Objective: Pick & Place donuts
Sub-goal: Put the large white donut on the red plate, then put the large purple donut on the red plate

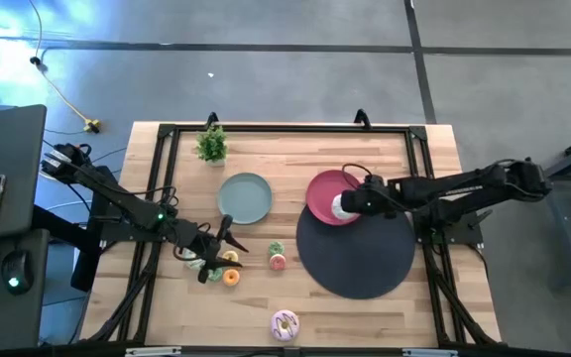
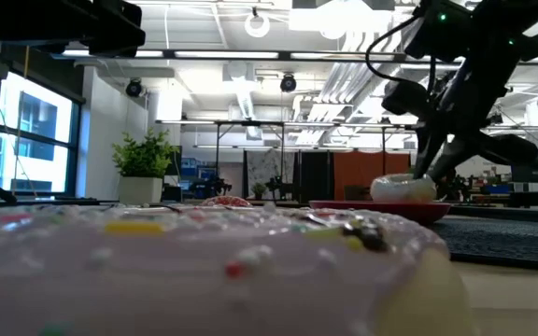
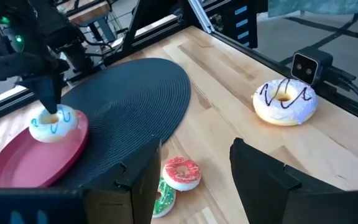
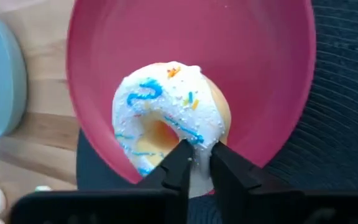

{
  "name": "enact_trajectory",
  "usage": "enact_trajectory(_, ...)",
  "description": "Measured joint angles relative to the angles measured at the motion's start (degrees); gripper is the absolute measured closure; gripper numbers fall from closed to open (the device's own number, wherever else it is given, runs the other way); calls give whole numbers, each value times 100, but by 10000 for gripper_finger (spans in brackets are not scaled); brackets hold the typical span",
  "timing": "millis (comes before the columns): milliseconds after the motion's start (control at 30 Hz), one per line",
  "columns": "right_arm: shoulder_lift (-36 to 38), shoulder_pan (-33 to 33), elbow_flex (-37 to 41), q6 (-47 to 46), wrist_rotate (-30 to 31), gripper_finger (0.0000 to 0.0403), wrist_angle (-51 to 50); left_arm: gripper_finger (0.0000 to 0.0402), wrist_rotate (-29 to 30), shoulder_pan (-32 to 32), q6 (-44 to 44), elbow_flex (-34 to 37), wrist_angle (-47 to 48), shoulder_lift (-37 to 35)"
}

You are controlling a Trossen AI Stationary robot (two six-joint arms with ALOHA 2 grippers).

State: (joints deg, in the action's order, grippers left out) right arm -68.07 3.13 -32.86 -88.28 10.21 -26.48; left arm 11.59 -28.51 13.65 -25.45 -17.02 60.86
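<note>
My right gripper (image 4: 199,163) is shut on the white-iced donut (image 4: 166,118) over the pink plate (image 1: 323,188). My left gripper (image 3: 194,186) is open above the wood, left of the black mat (image 1: 355,248), touching nothing. A tiny pink donut (image 3: 181,172) and a tiny green one (image 3: 163,198) lie on the table just ahead of its fingers. Tiny yellow (image 1: 231,259) and orange (image 1: 231,278) donuts lie beside the left gripper (image 1: 226,248). The large pink-iced donut (image 1: 285,322) lies flat near the near edge and fills the low view (image 2: 204,271). My right gripper pinches the white donut's ring (image 4: 197,146) on the side nearest the wrist. One finger (image 4: 178,163) stands at the hole and the other (image 4: 229,168) outside. The fingers come from above, pointing down (image 3: 48,99). The donut's underside sits on the pink plate (image 2: 381,207).
A grey-green plate (image 1: 245,198) lies left of the pink plate. A small potted plant (image 1: 211,144) stands at the far left. A black frame rims the table (image 1: 285,129). A small camera (image 3: 311,65) sits at the near edge by the pink-iced donut (image 3: 284,102).
</note>
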Motion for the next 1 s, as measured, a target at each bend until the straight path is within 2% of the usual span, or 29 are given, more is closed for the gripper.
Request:
enact_trajectory(133, -15, 21, 2, 101, 24, 283, -42, 218, 15, 0, -2, 0, 1, 0)
enact_trajectory(267, -16, 15, 2, 121, 29, 251, -207, 218, 14, 0, -33, 0, 2, 0)
enact_trajectory(500, 4, -253, -20, 207, -217, 238, -303, 218, 13, 0, -46, 0, 2, 0)
enact_trajectory(600, 30, -719, -336, 447, 223, 238, -335, 218, 13, 0, -66, 0, 2, 0)
enact_trajectory(700, -40, -1310, -948, 1204, 653, 238, -255, 218, 8, 0, -62, 0, -1, -27)
enact_trajectory(833, -706, -1980, -1771, 1747, 321, 237, -156, 218, -69, 0, -35, 0, 3, -26)
enact_trajectory(1000, -2384, -2592, -2849, 1785, -370, 237, 339, 218, -365, 0, 96, 0, 32, -26)
